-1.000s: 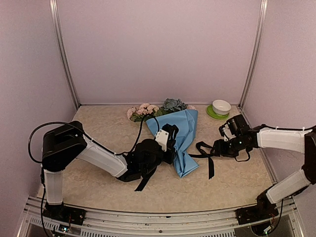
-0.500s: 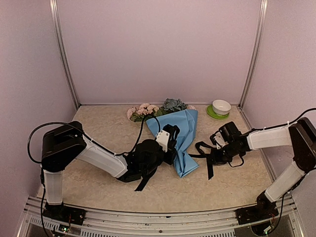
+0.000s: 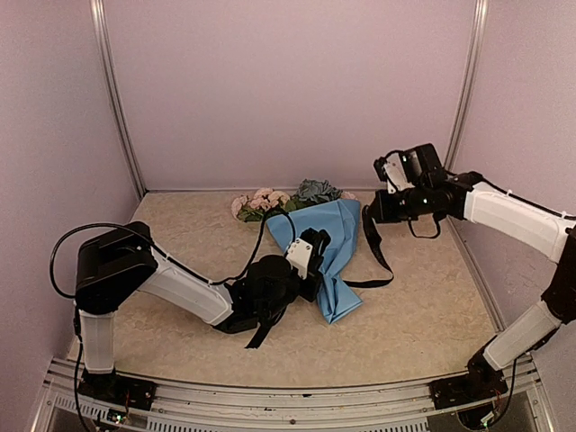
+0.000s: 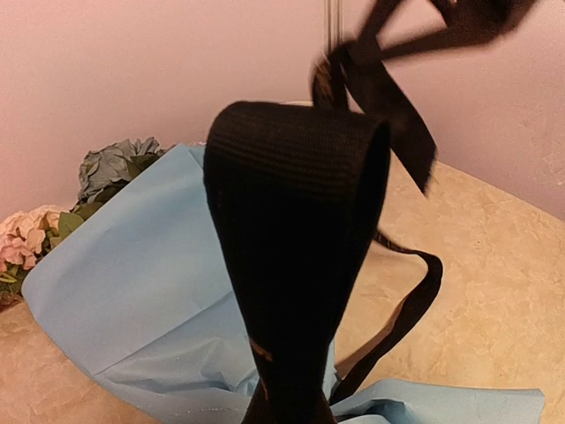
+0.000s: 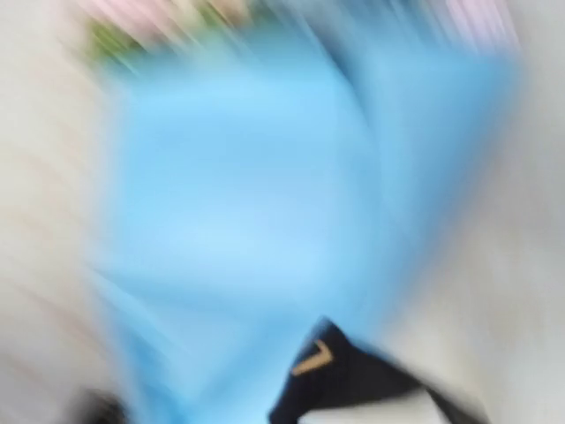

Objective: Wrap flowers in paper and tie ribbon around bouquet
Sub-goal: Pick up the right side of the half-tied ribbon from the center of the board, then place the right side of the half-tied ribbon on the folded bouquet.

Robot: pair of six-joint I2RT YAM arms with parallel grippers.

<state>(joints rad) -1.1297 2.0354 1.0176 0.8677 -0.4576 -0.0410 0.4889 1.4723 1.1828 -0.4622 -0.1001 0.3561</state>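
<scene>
Step in hand: tying. The bouquet (image 3: 335, 243) is wrapped and lies mid-table, blooms toward 12 o'clock.
Ribbon (image 4: 300, 247): not yet around it.
My right gripper (image 3: 376, 209): pinching the ribbon, high at the bouquet's 2 o'clock, arm outstretched.
My left gripper (image 3: 315, 256): pinching a loop of the ribbon, low at 9 o'clock.
Next, I judge: carry the ribbon across the cone.

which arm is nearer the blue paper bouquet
Left. The left arm holds the ribbon in its jaws above the bouquet's neck; the right arm is raised off to its right, the ribbon hanging from its jaws.

left gripper (image 3: 312, 255) low, jaws closed; right gripper (image 3: 375, 210) high, jaws closed
</scene>
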